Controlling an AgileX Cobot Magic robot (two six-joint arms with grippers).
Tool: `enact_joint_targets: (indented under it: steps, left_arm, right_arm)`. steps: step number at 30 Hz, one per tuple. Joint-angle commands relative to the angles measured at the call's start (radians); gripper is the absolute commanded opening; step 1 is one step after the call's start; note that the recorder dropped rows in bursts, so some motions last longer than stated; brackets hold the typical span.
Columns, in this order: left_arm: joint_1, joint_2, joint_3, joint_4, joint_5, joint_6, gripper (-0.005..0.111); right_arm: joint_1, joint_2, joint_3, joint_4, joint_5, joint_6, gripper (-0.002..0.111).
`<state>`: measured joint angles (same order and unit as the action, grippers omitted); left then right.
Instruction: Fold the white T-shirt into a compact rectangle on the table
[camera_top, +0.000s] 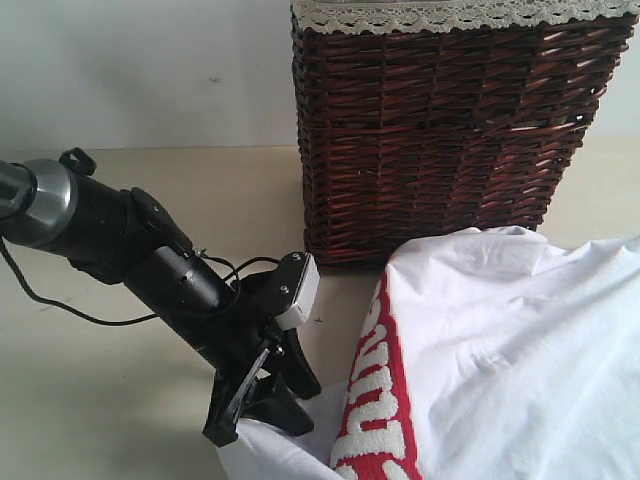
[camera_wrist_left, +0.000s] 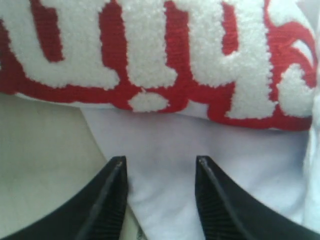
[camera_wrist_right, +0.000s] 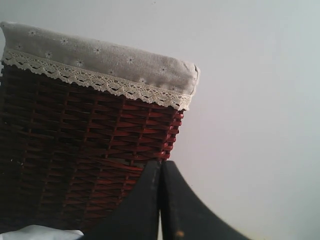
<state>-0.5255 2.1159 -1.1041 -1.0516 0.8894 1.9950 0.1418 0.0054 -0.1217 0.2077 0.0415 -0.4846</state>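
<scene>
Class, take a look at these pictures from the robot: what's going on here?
A two-armed robot is working on a white T-shirt that lies rumpled on the table beside a dark wicker basket. The left gripper is down at the shirt's edge near the red lettered strip, jaws apart with white fabric between them, not visibly pinched. The right gripper is shut, holds nothing and faces the basket. The shirt is not yet folded into a rectangle.

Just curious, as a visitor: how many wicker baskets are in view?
1: the dark wicker basket stands on the table beyond the white T-shirt; others could be outside the views.
</scene>
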Motion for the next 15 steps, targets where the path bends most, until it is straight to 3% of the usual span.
enact_joint_targets:
  steps: [1,13,15]
  left_arm:
    - [-0.011,0.020,-0.004,0.050,-0.017,-0.017,0.044]
    - [-0.021,0.022,-0.004,0.013,-0.092,-0.013,0.044]
    - [-0.032,0.030,-0.004,0.044,-0.099,-0.017,0.038]
  right_arm:
    - [0.004,-0.005,0.004,0.005,-0.003,0.000,0.000]
    - [0.004,-0.005,0.004,0.005,-0.003,0.000,0.000]
    - [0.004,-0.005,0.004,0.005,-0.003,0.000,0.000]
